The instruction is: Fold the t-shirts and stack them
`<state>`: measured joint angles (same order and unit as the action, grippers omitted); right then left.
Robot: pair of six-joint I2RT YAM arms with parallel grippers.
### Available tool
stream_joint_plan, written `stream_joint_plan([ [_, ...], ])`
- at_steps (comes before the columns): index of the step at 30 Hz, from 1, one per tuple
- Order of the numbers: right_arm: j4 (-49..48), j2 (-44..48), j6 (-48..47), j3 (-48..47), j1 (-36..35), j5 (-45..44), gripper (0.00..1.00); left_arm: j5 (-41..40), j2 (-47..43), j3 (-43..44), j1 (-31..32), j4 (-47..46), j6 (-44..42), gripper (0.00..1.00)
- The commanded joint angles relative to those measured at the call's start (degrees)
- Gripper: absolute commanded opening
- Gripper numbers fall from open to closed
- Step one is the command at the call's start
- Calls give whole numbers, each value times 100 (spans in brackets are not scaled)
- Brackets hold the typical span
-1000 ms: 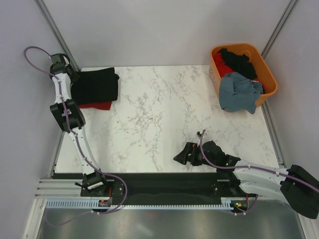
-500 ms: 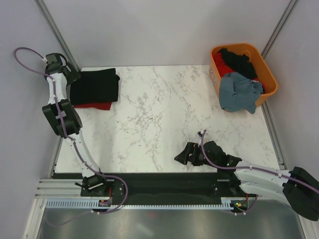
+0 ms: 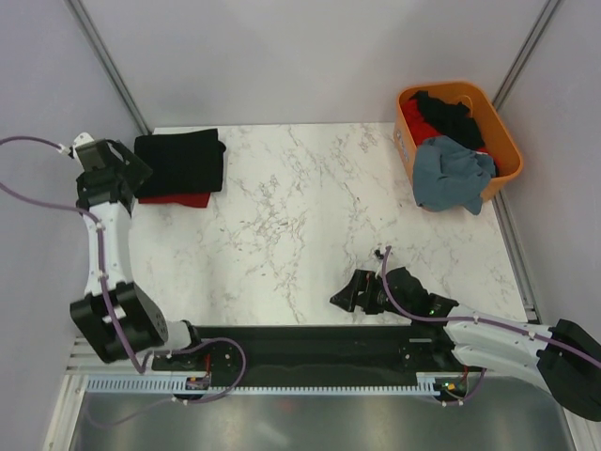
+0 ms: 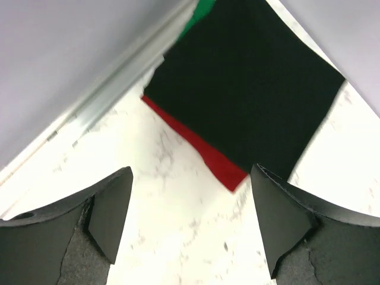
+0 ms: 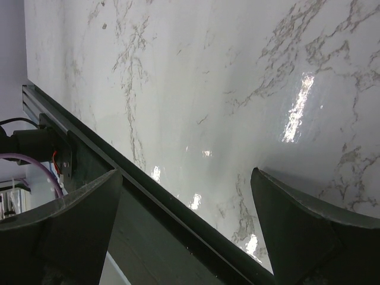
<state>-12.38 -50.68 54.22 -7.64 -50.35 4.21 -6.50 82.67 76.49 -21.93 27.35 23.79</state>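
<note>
Six t-shirts show, three in each of two places. At the far left corner of the counter [image 3: 300, 216] lies a flat stack. The folded black t-shirt [image 3: 180, 162] is on top and the dark red t-shirt [image 3: 183, 199] peeks out along the stack's near edge. The green t-shirt [image 4: 199, 13] is only a sliver at the left edge, seen from the left wrist alone.

At the far right corner, one orange basket [image 3: 512, 150] holds a loose black t-shirt [image 3: 449, 117] and a red t-shirt [image 3: 421, 122]. A grey-blue t-shirt [image 3: 451, 174] is draped over its near rim.

The left arm rises from its base and reaches along the left edge. The left gripper [image 4: 190, 219] hovers just beside the stack, its fingers apart and empty. The right arm lies low along the near edge. The right gripper [image 5: 187, 225] points left over bare marble, wide apart and holding nothing.

The basket's lower contents are hidden, and the right arm's elbow is cut off at the frame corner.
</note>
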Motion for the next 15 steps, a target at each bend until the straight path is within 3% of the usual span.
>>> stream_joint_plan([
  [1,-63,31,-95,-18,25,19,97,394,-1397,-958,268,-652,468,87],
  [7,16,31,-43,-1,25,45,97,1747,-3440,-1979,523,-285,426,86],
  [10,113,58,1,-10,25,-16,97,1976,-3995,-1980,997,426,49,86],
  [15,315,67,80,-62,16,-218,97,2487,-4601,-2278,1024,1079,-217,86],
])
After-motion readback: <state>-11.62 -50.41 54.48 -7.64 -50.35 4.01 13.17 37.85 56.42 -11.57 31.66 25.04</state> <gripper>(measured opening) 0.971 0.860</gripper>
